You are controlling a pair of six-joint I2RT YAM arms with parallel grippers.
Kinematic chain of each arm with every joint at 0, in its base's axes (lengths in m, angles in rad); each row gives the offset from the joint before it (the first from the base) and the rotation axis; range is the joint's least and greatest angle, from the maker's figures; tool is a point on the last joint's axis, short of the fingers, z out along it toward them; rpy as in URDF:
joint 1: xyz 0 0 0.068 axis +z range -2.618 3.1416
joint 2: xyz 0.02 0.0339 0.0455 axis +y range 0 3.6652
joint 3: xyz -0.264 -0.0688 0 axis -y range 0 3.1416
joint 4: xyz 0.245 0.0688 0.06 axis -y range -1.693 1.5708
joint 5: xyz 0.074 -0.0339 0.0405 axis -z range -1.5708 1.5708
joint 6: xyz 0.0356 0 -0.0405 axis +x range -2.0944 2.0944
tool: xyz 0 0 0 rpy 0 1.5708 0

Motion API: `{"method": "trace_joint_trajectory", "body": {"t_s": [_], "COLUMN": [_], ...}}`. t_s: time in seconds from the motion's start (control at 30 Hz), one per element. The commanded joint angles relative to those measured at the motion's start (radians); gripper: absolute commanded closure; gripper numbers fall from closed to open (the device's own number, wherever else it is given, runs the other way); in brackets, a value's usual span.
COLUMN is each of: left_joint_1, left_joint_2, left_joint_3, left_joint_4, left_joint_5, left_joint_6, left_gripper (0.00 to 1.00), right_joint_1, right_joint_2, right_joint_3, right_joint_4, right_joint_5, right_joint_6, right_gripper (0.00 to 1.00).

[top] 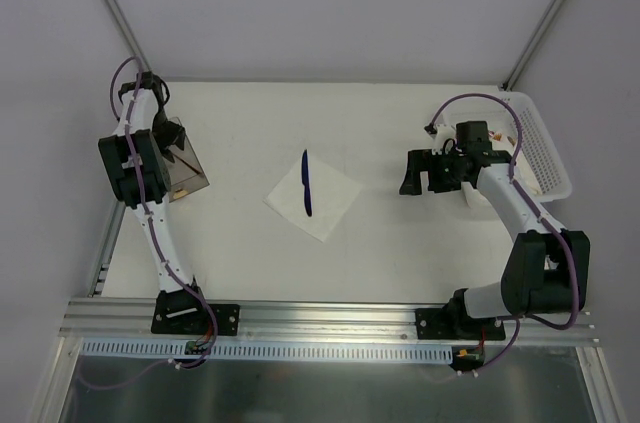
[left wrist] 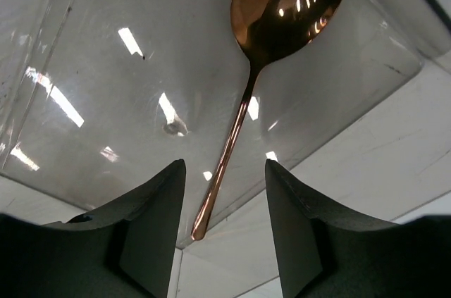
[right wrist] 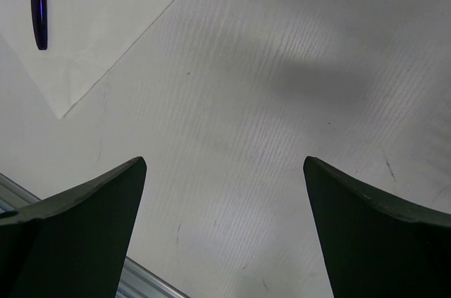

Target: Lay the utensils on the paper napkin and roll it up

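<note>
A shiny copper spoon (left wrist: 248, 94) lies in the clear smoky container (left wrist: 106, 101), bowl away from me. My left gripper (left wrist: 225, 171) hovers over its handle end. The jaws stand partly open on either side of the handle without touching it. In the top view this gripper (top: 172, 148) sits above the container (top: 190, 178) at the table's left. The white paper napkin (top: 325, 205) lies mid-table with a slim dark blue utensil (top: 306, 183) on it; both also show in the right wrist view, napkin (right wrist: 99, 30) and utensil (right wrist: 39, 2). My right gripper (right wrist: 225, 171) is wide open over bare table, right of the napkin.
A white perforated basket (top: 545, 148) stands at the right edge behind my right arm. The aluminium rail (top: 330, 318) runs along the near edge. Grey walls close in on the left, back and right.
</note>
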Motion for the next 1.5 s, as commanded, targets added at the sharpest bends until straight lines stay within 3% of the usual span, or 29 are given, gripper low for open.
{"method": "trace_joint_trajectory", "body": {"t_s": [0.0,0.3,0.6,1.0,1.2,1.33,1.47], "left_joint_1": [0.019,0.027,0.027,0.025,0.001,-0.137,-0.335], "left_joint_2": [0.038,0.106,0.028,-0.292,-0.414,-0.463,-0.426], "left_joint_3": [0.058,0.055,-0.029,-0.08,-0.071,-0.016,0.081], "left_joint_4": [-0.021,-0.021,-0.02,-0.023,-0.023,-0.023,-0.021], "left_joint_5": [-0.035,-0.01,0.019,-0.001,0.034,0.08,0.222], "left_joint_6": [0.004,0.033,0.044,0.093,0.217,0.405,0.498], "left_gripper": [0.51,0.58,0.99,1.0,1.0,1.0,1.0], "right_joint_1": [-0.01,-0.013,-0.011,-0.013,-0.011,-0.013,-0.016], "right_joint_2": [0.001,0.013,0.009,-0.028,-0.045,-0.045,-0.042], "right_joint_3": [0.044,0.048,0.053,0.047,0.044,0.047,0.048], "right_joint_4": [-0.016,-0.017,-0.02,-0.02,-0.019,-0.019,-0.022], "right_joint_5": [0.011,0.008,-0.001,-0.017,-0.015,-0.014,-0.014], "right_joint_6": [0.004,0.004,0.007,0.012,0.013,0.018,0.021], "right_gripper": [0.01,0.01,0.01,0.01,0.01,0.01,0.01]}}
